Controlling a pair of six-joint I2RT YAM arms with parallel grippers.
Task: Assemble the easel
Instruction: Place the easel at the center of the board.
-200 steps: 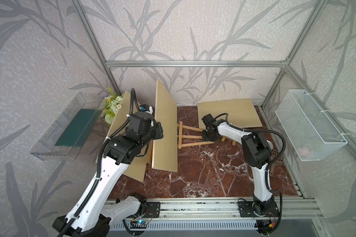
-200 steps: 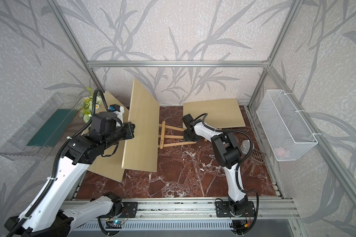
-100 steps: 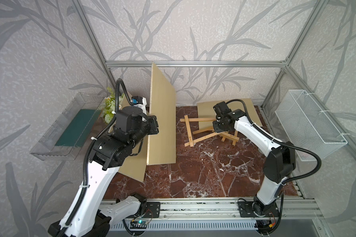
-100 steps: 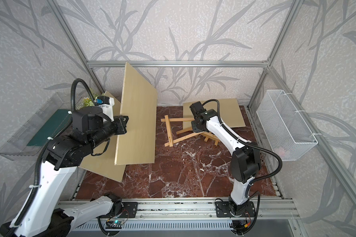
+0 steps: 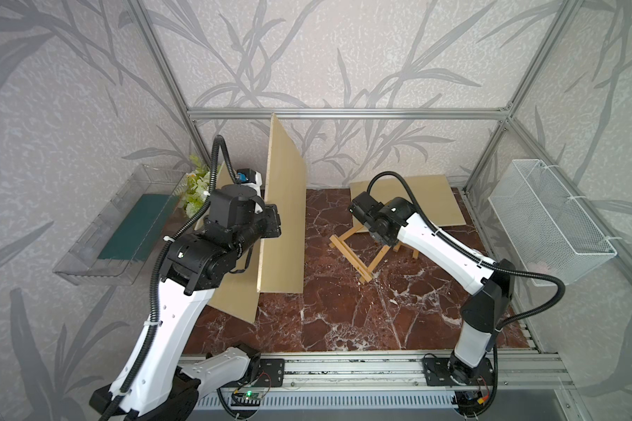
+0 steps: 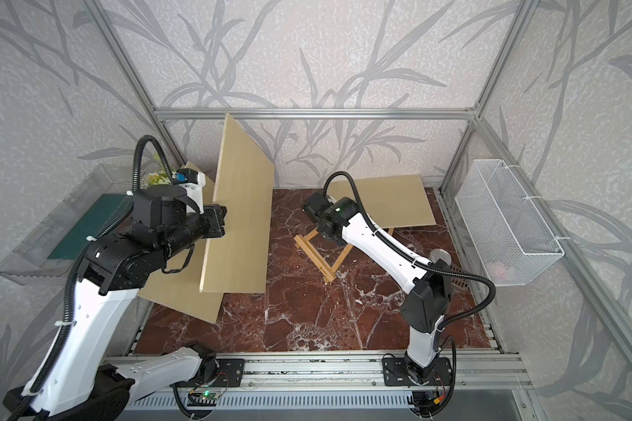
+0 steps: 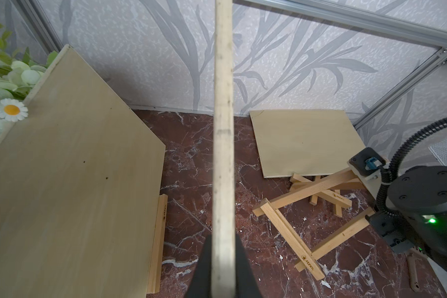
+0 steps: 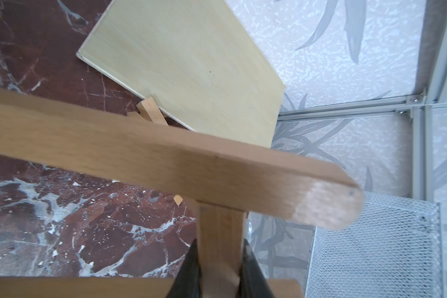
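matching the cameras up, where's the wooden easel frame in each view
Both top views: easel frame right of centre, just in front of the flat board.
Left wrist: between the upright board's edge and the right arm, at.
Right wrist: close up, across the foreground.
Shared landmark: that flat board, visible in all four.

Lab test cell: aluminium frame, wallpapered panels, base rail.

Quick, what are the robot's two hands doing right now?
Left hand: closed on the edge of the upright wooden board.
Right hand: closed on a bar of the easel frame.
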